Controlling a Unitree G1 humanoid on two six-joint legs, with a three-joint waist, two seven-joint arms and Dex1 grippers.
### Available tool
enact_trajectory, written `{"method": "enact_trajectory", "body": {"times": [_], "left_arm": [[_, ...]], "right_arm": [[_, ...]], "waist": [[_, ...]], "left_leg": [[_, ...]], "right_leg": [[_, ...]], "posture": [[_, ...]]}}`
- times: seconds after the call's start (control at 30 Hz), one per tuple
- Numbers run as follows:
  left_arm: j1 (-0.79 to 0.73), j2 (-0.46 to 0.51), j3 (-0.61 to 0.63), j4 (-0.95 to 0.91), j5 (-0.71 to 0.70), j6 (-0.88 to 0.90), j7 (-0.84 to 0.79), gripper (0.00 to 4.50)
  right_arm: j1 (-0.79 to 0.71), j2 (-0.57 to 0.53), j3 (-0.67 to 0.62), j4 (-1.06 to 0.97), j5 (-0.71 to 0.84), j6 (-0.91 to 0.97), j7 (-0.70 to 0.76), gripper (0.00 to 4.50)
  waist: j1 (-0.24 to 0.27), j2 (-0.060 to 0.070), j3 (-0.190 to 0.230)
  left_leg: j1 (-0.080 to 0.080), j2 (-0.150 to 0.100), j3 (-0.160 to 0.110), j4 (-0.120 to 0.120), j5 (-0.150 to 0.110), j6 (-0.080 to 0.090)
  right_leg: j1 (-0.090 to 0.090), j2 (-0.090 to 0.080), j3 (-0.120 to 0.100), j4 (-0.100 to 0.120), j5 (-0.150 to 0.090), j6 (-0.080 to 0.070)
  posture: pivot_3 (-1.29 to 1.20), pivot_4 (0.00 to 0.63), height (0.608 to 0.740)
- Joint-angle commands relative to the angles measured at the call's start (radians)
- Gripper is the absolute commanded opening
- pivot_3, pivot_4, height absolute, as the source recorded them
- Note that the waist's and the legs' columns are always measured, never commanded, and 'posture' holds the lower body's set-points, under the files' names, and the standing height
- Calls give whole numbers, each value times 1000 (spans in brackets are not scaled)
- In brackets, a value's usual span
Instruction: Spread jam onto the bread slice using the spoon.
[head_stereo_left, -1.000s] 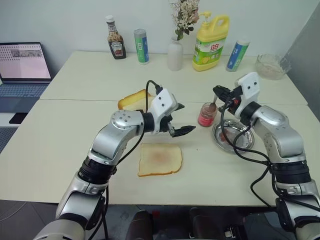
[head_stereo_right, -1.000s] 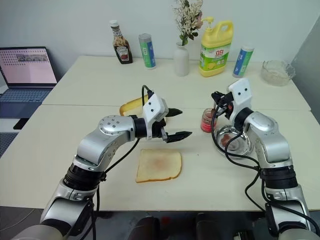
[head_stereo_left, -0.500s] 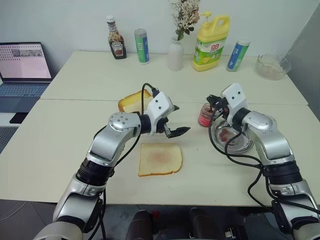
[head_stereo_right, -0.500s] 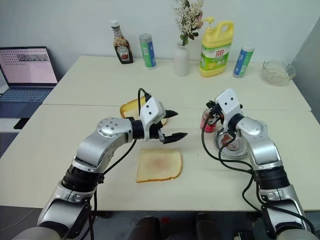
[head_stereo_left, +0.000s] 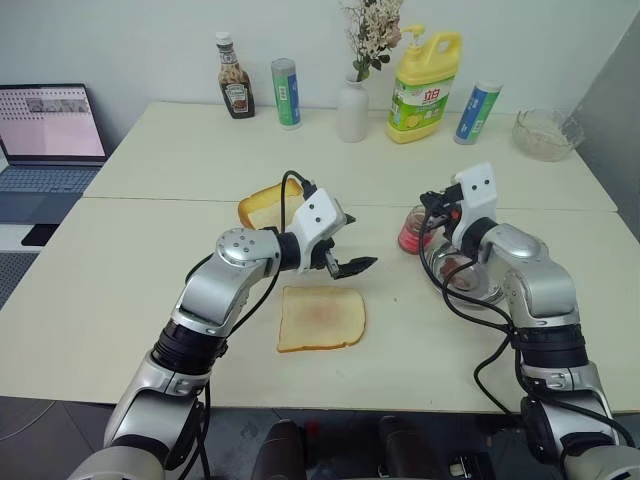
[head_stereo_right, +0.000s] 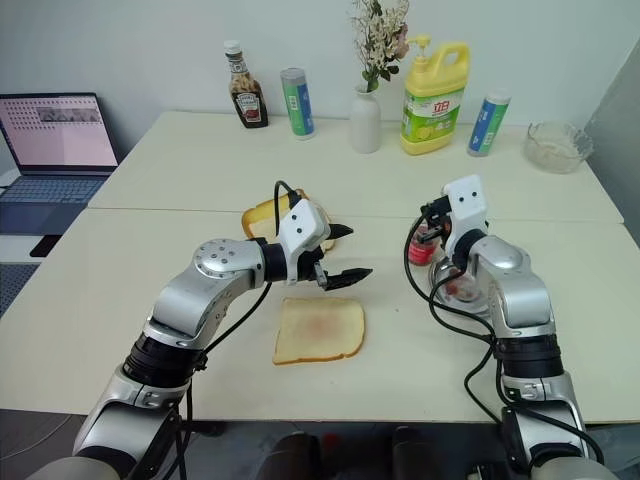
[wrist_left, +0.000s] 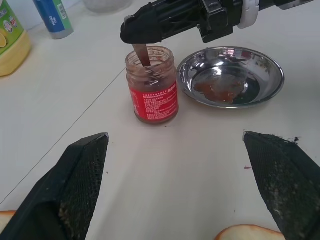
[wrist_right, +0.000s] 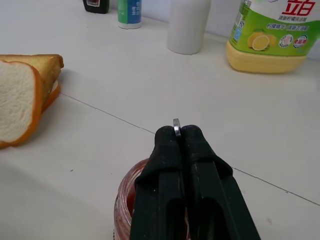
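Note:
The bread slice (head_stereo_left: 320, 318) lies flat near the table's front, pale with a faintly browned centre. Just above its far edge my left gripper (head_stereo_left: 352, 242) hovers open and empty, pointing toward the jam jar (wrist_left: 152, 85). The small glass jar (head_stereo_left: 412, 229) stands right of the bread, with red jam inside. My right gripper (wrist_left: 132, 32) sits directly over the jar's mouth, shut on the spoon (wrist_left: 142, 55). The spoon's lower end dips into the jar, and its handle tip (wrist_right: 176, 125) pokes out between the closed fingers (wrist_right: 167, 150).
A round steel dish (head_stereo_left: 480, 293) smeared with jam sits right of the jar. A thick orange-crusted bread piece (head_stereo_left: 268, 200) lies behind my left gripper. A ketchup bottle (head_stereo_left: 234, 90), cans, a vase, a yellow detergent bottle (head_stereo_left: 422, 85) and a glass bowl line the back; a laptop (head_stereo_left: 45, 135) stands far left.
My right gripper has sunk and turned at the wrist, settling over the jar with the spoon dipping further inside. The left gripper has hardly moved.

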Motion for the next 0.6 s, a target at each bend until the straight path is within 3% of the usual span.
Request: {"method": "enact_trajectory", "body": {"times": [0.03,0.6], "left_arm": [[-4,8,12,-32,5,-12,-2,4500],[4,30,-2,-27,18,-27,-23,4500]], "right_arm": [[9,26,-21,-29,37,56,-10,62],[3,122,-117,-61,105,151,-98,62]], "waist": [[0,0,0],[-2,0,0]], "left_leg": [[0,0,0,0,0,0],[1,1,0,0,0,0]], "right_leg": [[0,0,0,0,0,0],[0,1,0,1,0,0]], "posture": [[0,150,740],[0,150,740]]}}
